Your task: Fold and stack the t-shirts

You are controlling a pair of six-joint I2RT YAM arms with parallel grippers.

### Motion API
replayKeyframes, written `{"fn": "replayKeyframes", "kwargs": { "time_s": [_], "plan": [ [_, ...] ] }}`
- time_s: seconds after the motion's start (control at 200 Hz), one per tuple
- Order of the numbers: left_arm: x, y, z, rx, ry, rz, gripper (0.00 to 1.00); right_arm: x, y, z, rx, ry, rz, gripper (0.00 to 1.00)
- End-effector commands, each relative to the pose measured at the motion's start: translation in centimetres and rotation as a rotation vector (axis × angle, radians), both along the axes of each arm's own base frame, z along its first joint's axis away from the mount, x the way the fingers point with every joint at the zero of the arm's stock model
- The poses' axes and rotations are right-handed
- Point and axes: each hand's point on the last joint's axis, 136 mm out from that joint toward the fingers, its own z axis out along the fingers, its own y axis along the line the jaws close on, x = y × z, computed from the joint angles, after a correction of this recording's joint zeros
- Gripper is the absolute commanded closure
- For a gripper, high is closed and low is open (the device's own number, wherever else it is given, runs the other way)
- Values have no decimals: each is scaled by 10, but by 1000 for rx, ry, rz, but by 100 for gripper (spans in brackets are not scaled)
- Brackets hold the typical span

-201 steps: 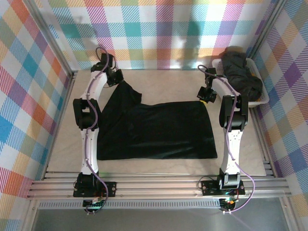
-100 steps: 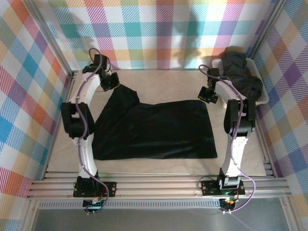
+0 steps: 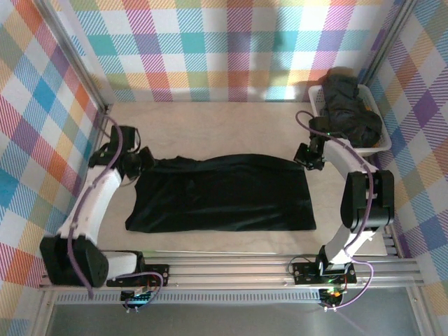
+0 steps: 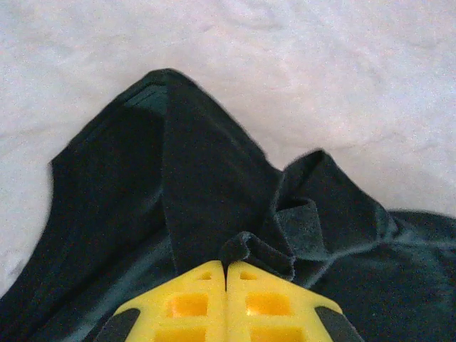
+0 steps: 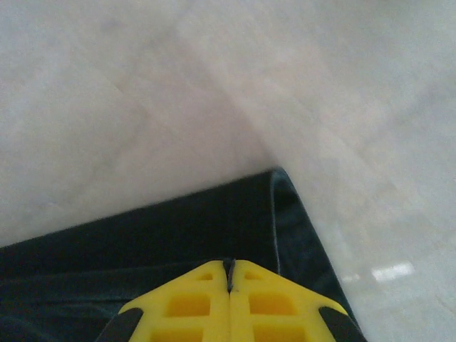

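One black t-shirt (image 3: 224, 194) lies spread across the middle of the table, its far edge drawn into a folded band. My left gripper (image 3: 143, 161) is at the shirt's far left end. In the left wrist view, that gripper (image 4: 226, 265) is shut on a bunched fold of the black cloth (image 4: 206, 178). My right gripper (image 3: 306, 159) is at the far right corner. The right wrist view shows this gripper (image 5: 229, 265) shut on the shirt's edge (image 5: 214, 221). More black t-shirts (image 3: 350, 112) are heaped in the basket.
A white plastic basket (image 3: 315, 93) stands at the back right corner against the plaid wall. Bare tabletop (image 3: 231, 129) lies beyond the shirt, and a narrow strip of it lies in front. Metal rails (image 3: 231, 269) run along the near edge.
Both grippers have come toward the near side, carrying the shirt's far edge with them. The left arm has swung out to the left, and the raised sleeve part is now stretched into a low band.
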Motion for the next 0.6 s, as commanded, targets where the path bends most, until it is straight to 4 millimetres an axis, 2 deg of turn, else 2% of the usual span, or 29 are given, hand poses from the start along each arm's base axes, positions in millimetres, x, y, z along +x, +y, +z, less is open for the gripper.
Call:
{"fn": "replayKeyframes", "kwargs": {
  "time_s": [0.0,0.16,0.25,0.435,0.595],
  "plan": [
    [-35,24,-4,45,-2,143,100,-21,-9,-1,-9,4,-59,100],
    [-69,32,-29,44,64,231,100,-51,-19,-13,-32,54,-103,100],
    [-79,31,-39,17,84,263,100,-62,-24,-18,-28,72,-123,100],
    [-91,26,-62,-31,132,295,100,-71,-16,-28,25,102,-106,100],
    [-102,35,-68,0,151,343,100,-71,-16,-25,28,89,-103,100]
  ]
}}
